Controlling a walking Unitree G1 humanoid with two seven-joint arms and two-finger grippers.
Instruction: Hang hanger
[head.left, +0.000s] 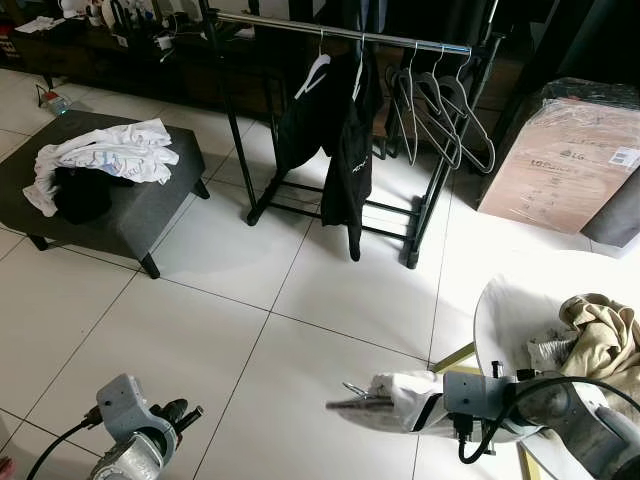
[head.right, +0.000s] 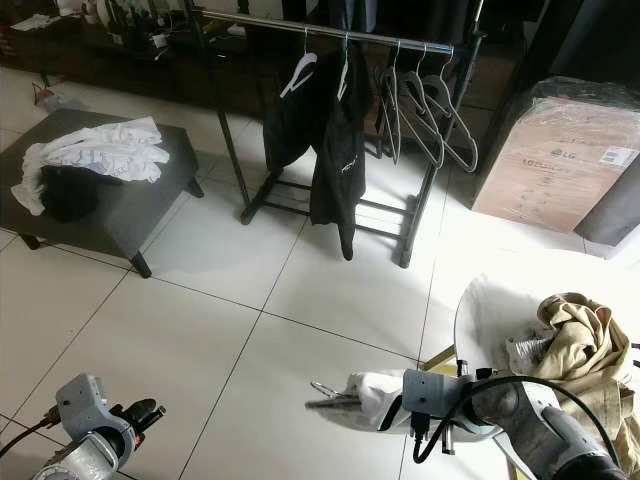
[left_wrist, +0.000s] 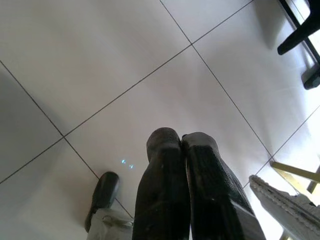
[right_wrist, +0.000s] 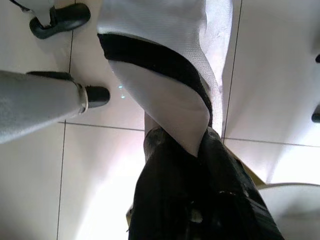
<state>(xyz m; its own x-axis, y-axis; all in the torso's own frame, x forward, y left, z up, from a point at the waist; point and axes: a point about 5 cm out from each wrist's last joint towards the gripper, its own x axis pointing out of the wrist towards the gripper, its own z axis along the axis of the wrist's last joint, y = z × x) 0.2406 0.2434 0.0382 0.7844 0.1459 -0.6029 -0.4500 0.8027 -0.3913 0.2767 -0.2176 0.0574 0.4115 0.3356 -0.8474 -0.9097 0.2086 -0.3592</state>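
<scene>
A white garment on a hanger (head.left: 385, 395) is clamped in the right gripper (head.left: 425, 405) low over glossy white floor tiles (head.left: 250, 300), well short of the black clothes rack (head.left: 345, 35), where three empty grey hangers (head.left: 440, 100) are counted, while the left gripper (left_wrist: 182, 145) is held closed, empty.

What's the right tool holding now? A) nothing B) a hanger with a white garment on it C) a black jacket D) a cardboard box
B: the right tool is shut on a white garment with a metal hanger hook poking out, low over the tiled floor.
</scene>
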